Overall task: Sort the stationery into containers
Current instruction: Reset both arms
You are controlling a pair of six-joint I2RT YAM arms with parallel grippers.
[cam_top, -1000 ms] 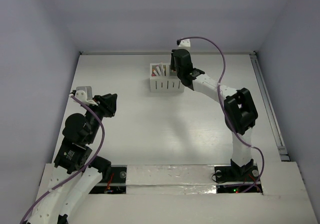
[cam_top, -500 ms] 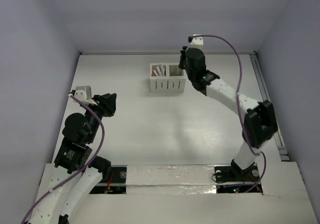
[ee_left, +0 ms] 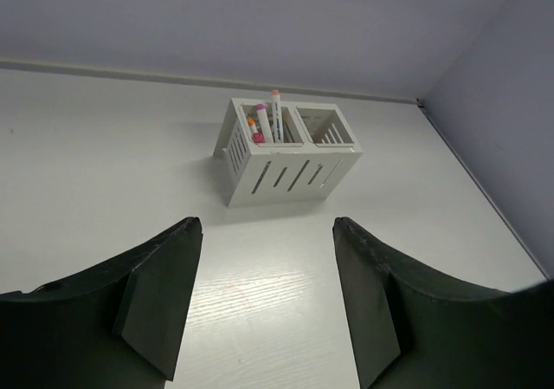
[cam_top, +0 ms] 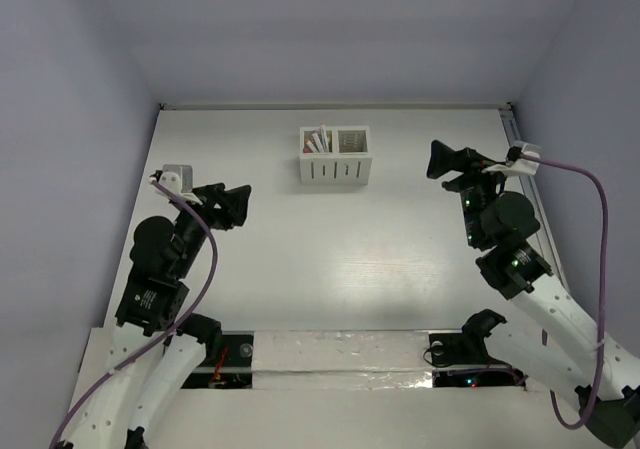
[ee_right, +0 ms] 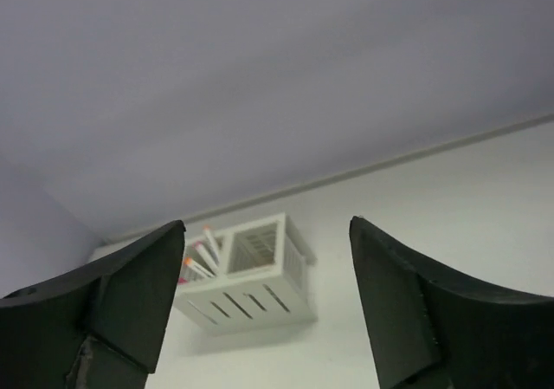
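Note:
The white two-compartment container (cam_top: 335,167) stands at the back middle of the table. Several white pens (cam_top: 318,139) with pink, red and orange caps lean in its left compartment. The left wrist view shows the container (ee_left: 294,168) and pens (ee_left: 276,114) ahead; nothing shows inside its right compartment. My left gripper (cam_top: 243,206) hangs open at the left, well short of the container, fingers (ee_left: 164,285) empty. At the right of the container, apart from it, my right gripper (cam_top: 437,161) stands open and empty. The right wrist view has the container (ee_right: 260,298) between its fingers (ee_right: 138,294).
Grey walls close the table on three sides. A metal rail (cam_top: 538,214) runs along the right edge. A white taped strip (cam_top: 340,354) lies along the near edge between the arm bases.
My right arm has drawn back from above the container to the right side, and its jaws have opened wide. My left gripper has opened wider and turned slightly.

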